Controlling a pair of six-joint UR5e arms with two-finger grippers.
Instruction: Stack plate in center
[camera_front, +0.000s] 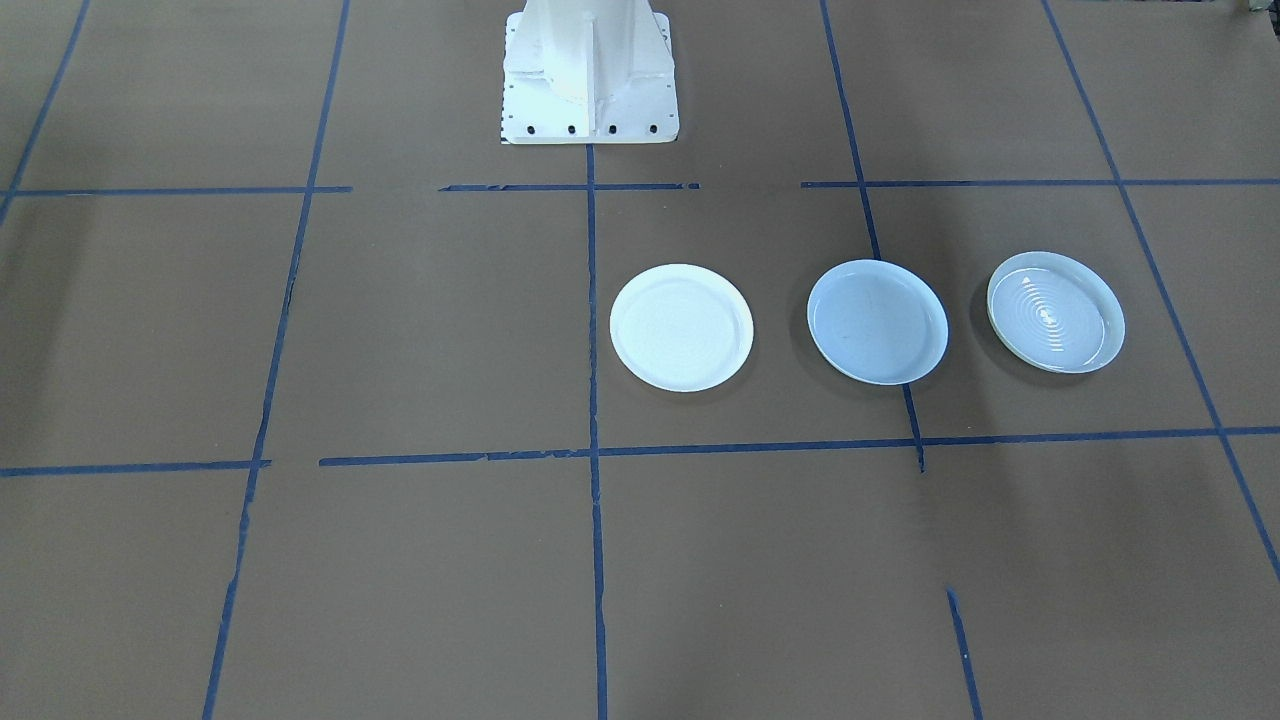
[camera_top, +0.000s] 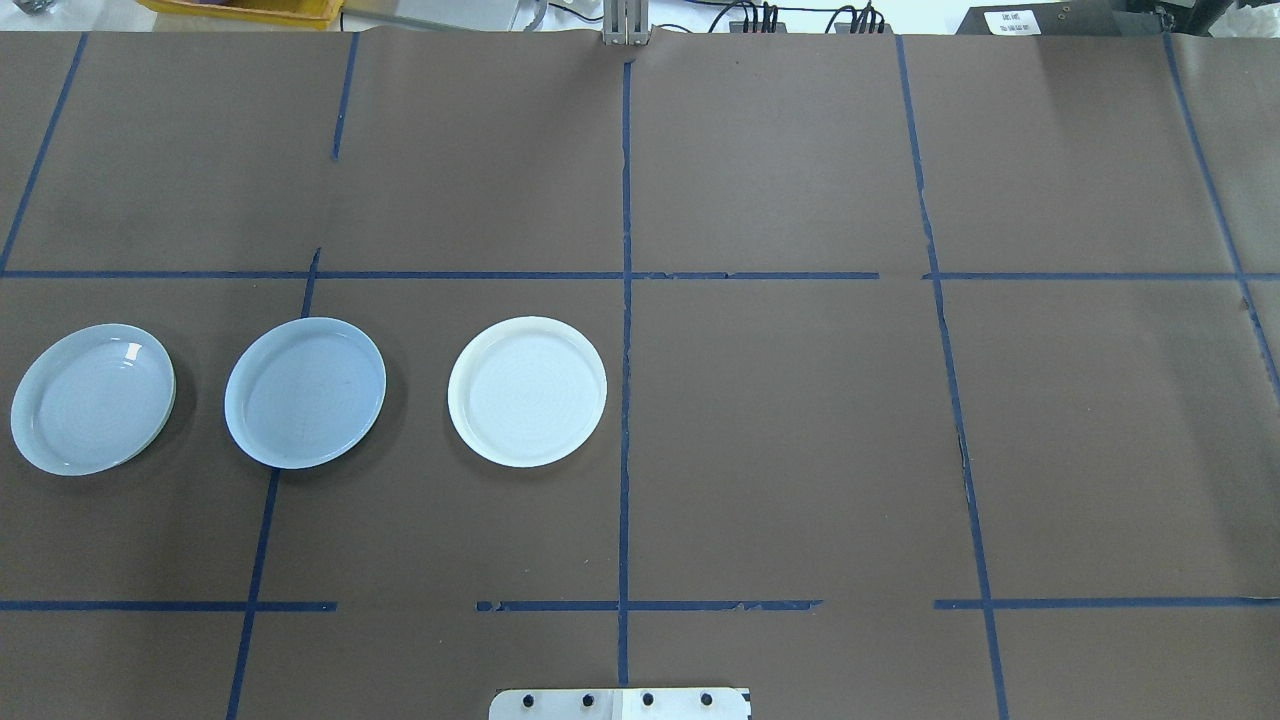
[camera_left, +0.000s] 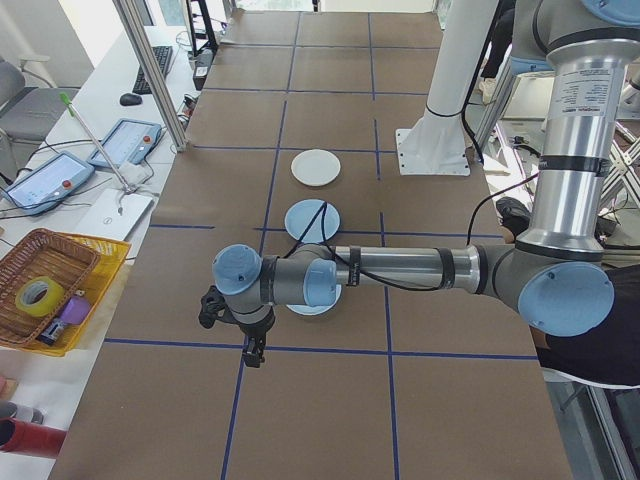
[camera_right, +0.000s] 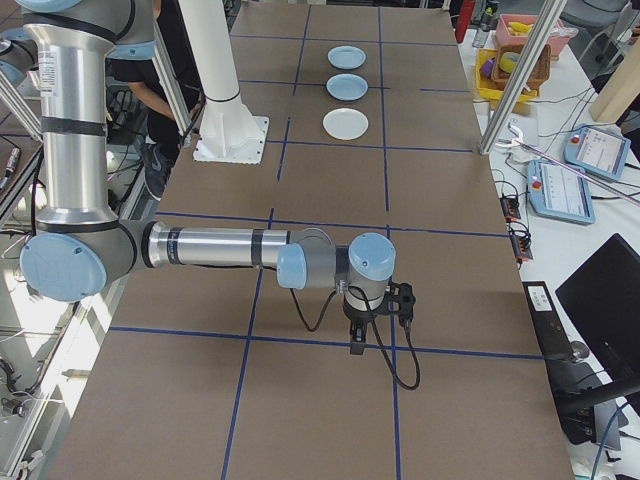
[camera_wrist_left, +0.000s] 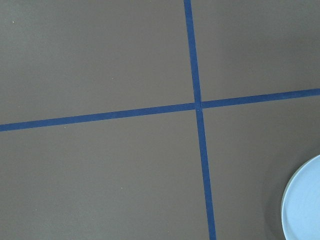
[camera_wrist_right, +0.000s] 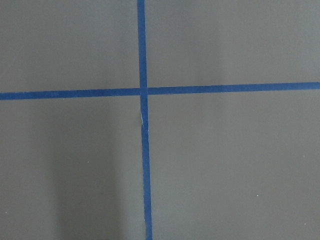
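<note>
A brown table (camera_top: 800, 420) gridded with blue tape (camera_top: 625, 300) carries three plates in a row: white plate (camera_top: 527, 391), pale blue plate (camera_top: 305, 392), light blue plate (camera_top: 92, 398) nearest its left edge.

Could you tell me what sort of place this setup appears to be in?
Probably a robotics lab: a paper-covered table gridded with blue tape, teach pendants alongside, and three plates laid out, the pale blue plate in the middle.

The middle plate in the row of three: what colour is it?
Pale blue, clearest in the exterior front-facing view.

Robotics lab: paper-covered table (camera_top: 780, 420) with blue tape grid (camera_top: 625, 300), teach pendants (camera_left: 125, 142), aluminium frame posts (camera_left: 150, 70).
</note>
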